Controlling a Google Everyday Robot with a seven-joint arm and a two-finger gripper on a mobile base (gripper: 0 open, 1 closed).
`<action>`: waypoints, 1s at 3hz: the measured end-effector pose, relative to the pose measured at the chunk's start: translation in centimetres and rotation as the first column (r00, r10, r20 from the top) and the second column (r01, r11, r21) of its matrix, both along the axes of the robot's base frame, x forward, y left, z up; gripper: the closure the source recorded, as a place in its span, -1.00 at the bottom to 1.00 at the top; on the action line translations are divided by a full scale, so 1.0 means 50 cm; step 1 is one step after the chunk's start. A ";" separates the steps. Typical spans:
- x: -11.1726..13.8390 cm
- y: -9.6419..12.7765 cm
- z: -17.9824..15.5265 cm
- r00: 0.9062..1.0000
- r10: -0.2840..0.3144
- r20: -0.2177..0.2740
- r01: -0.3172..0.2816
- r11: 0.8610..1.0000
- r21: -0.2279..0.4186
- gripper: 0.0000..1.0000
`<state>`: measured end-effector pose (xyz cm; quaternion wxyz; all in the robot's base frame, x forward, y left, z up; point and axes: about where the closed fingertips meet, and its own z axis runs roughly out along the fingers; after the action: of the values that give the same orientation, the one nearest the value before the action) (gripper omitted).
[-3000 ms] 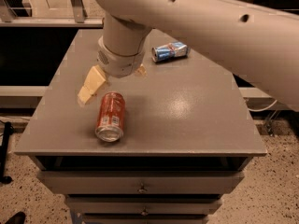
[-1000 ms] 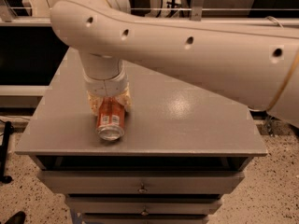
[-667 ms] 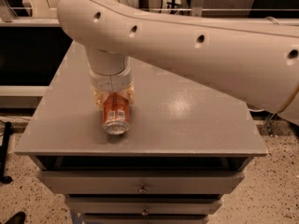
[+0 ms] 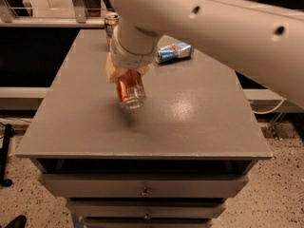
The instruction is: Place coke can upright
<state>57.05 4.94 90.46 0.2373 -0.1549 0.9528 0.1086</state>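
Note:
The coke can is orange-red with a silver end that faces the camera. It hangs tilted above the grey tabletop, with its shadow on the surface below it. My gripper comes down from the white arm and is shut on the can's upper end. The cream fingers show at the can's sides. The can's top end is hidden behind the wrist.
A blue and silver can lies on its side at the back right of the table. A tan can stands upright at the back edge, partly behind the arm. Drawers are below the table's front edge.
The gripper closed on the coke can as it lay on the table and has lifted it off the surface. The arm has swung up and back, which uncovers the two cans behind.

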 end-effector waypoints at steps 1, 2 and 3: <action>0.012 -0.012 0.044 0.988 0.080 0.129 -0.103 0.978 0.180 1.00; 0.024 0.010 0.095 0.959 0.101 0.264 -0.190 0.923 0.334 1.00; 0.015 0.060 0.162 0.876 0.168 0.453 -0.367 0.841 0.397 1.00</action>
<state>57.80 7.94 98.58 0.4395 -0.2458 0.7961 0.3356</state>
